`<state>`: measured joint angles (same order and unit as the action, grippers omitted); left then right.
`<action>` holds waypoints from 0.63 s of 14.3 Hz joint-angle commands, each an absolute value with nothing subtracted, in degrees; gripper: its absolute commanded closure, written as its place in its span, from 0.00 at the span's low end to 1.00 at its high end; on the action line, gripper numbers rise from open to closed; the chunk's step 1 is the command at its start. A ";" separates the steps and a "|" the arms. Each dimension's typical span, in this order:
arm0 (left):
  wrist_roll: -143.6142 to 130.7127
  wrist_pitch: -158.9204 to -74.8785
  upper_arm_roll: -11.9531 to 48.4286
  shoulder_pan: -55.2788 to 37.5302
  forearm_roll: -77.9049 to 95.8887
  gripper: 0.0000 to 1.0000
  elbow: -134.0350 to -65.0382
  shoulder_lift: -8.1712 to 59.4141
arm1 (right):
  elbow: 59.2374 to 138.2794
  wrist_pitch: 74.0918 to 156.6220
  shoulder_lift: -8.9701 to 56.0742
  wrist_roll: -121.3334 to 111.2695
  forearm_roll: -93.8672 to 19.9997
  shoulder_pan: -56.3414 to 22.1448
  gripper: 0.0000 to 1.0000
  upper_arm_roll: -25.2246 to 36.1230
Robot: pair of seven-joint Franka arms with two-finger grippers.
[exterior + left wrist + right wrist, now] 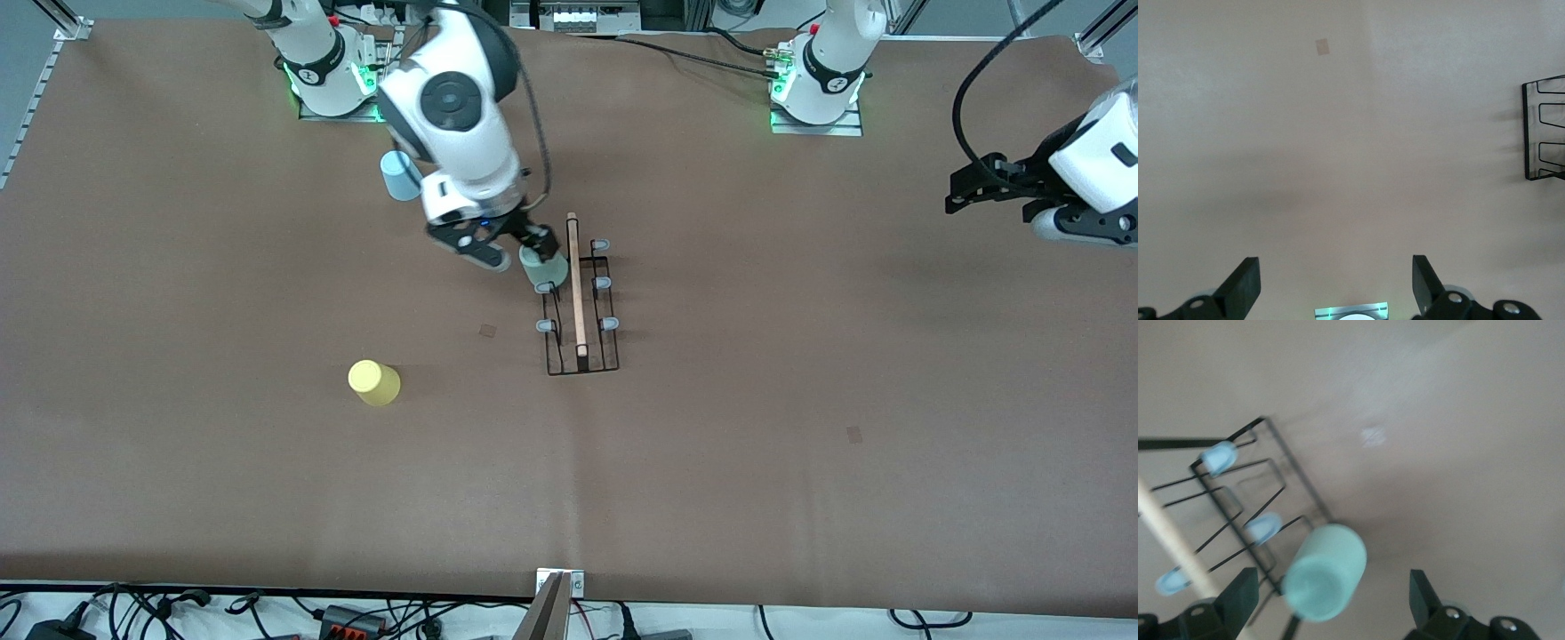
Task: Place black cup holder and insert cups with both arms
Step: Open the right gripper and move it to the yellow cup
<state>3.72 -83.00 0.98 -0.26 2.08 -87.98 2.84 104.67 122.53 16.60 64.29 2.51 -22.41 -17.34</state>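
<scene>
The black cup holder (pixel 580 302) stands mid-table, its wooden rod handle pointing toward the robots' bases; one end shows as holder (pixel 1543 130) and its pegs as holder (pixel 1238 513). A pale green cup (pixel 542 268) sits tilted on a peg on the right arm's side, closed base up, cup (pixel 1325 572). My right gripper (pixel 514 249) hangs just above it, open, with the cup between the spread fingers (pixel 1241 593) and gaps on both sides. The light blue cup (pixel 400 175) and yellow cup (pixel 373 382) stand on the table. My left gripper (pixel 965 191) waits open.
The brown table cover (pixel 800 400) spreads wide around the holder. Small marks lie on it at the patch (pixel 487 330) and the patch (pixel 854 434). The left gripper (pixel 1335 283) hovers over bare cover at the left arm's end of the table.
</scene>
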 commanded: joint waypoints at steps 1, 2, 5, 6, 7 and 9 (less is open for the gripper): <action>3.08 -81.56 0.53 -0.18 1.67 0.00 -85.52 3.95 | 105.99 116.29 13.36 47.44 2.72 -14.36 0.00 -18.11; 2.99 -81.56 0.27 0.17 1.93 0.00 -85.69 4.04 | 106.34 116.19 13.36 40.85 2.72 -11.98 0.00 -17.84; 2.99 -80.51 0.88 1.32 2.28 0.00 -86.75 4.04 | 106.52 118.55 15.37 24.14 3.77 -7.04 0.00 -15.66; 2.99 -81.55 0.79 1.32 4.11 0.00 -86.66 3.96 | 106.52 119.78 15.82 19.73 4.13 -6.25 0.00 -14.51; 2.73 -82.95 0.97 1.41 5.44 0.00 -86.66 3.78 | 106.52 121.36 16.69 14.55 4.13 -5.46 0.00 -12.76; 2.55 -82.71 1.84 0.88 5.45 0.00 -87.70 2.99 | 106.52 126.36 18.88 8.63 4.13 -5.01 0.00 -10.56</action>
<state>3.37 -82.66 0.78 0.94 4.41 -87.54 3.59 106.39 122.56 17.18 13.87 3.31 -5.44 -11.62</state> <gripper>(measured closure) 0.000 0.000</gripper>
